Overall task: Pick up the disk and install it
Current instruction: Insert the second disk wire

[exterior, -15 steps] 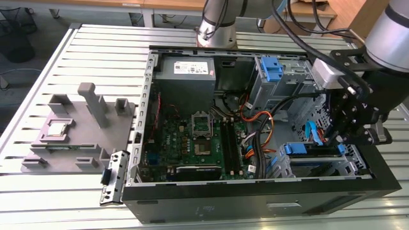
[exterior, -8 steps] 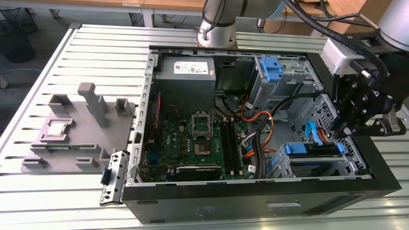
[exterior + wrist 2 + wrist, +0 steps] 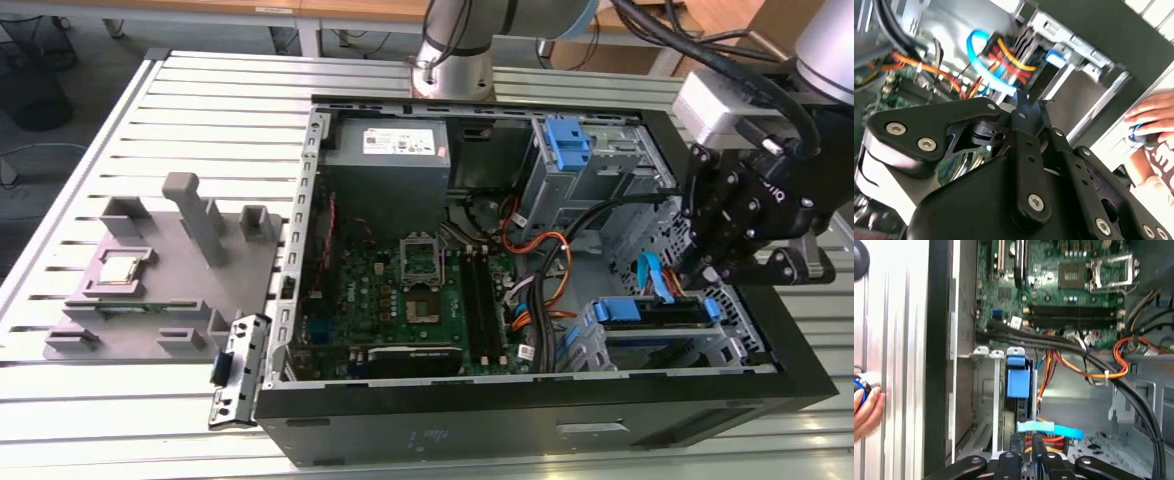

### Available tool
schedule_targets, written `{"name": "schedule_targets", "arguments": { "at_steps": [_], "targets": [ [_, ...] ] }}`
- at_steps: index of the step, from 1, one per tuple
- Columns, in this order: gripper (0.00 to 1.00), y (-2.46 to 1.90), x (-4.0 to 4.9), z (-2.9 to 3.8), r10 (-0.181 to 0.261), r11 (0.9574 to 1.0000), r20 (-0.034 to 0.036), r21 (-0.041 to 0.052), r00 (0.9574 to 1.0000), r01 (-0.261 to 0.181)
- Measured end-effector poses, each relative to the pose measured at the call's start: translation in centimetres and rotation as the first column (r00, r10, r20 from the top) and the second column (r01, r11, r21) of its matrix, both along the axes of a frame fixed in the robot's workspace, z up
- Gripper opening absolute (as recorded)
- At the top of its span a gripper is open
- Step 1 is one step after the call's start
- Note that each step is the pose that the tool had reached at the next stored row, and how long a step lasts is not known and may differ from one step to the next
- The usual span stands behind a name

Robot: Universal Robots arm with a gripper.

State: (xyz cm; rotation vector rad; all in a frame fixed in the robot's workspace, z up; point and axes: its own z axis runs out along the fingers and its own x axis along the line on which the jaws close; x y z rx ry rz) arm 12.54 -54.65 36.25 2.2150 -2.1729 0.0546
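The gripper (image 3: 1021,107) fills the foreground of the second wrist view, its black linkage folded inward and the fingertips drawn together with nothing between them. In the exterior view it hangs at right of frame (image 3: 707,272), above the lower drive bay (image 3: 667,350) of the open computer case (image 3: 561,425). The motherboard (image 3: 400,290) occupies the case's centre. The disk (image 3: 650,311) lies in the lower drive bay at lower right of the exterior view, its blue carrier edge showing; in the first wrist view the carrier's tab (image 3: 1018,382) sits at frame centre, inside the bay. Judged from this, the pick-up is done and the disk appears installed or nearly so; whether it is fully seated cannot be told. A person's hand (image 3: 866,407) rests at the left edge of the first wrist view, outside the case.
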Motion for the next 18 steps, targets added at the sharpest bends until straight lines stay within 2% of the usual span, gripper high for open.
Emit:
{"name": "schedule_targets", "arguments": {
  "at_steps": [1,2,6,7,8,9,18],
  "targets": [
    [0.24,0.00,0.02,-0.02,0.000,1.0000,-0.0178,0.0000,0.9998,0.000],
    [0.24,0.00,0.02,-0.03,0.000,1.0000,-0.0288,0.0001,0.9996,0.000],
    [0.24,-0.01,0.02,-0.02,0.000,1.0000,-0.0291,0.0014,0.9996,0.000],
    [0.24,-0.03,0.02,-0.02,0.000,0.9999,-0.0291,0.0130,0.9996,0.000],
    [0.24,-0.05,0.02,-0.01,0.001,0.9996,-0.0290,0.0291,0.9996,0.000],
    [0.24,-0.06,0.02,-0.02,0.001,0.9995,-0.0291,0.0322,0.9996,0.000],
    [0.24,-0.06,0.02,-0.02,0.001,0.9993,-0.0291,0.0372,0.9996,0.000]
  ]
}}
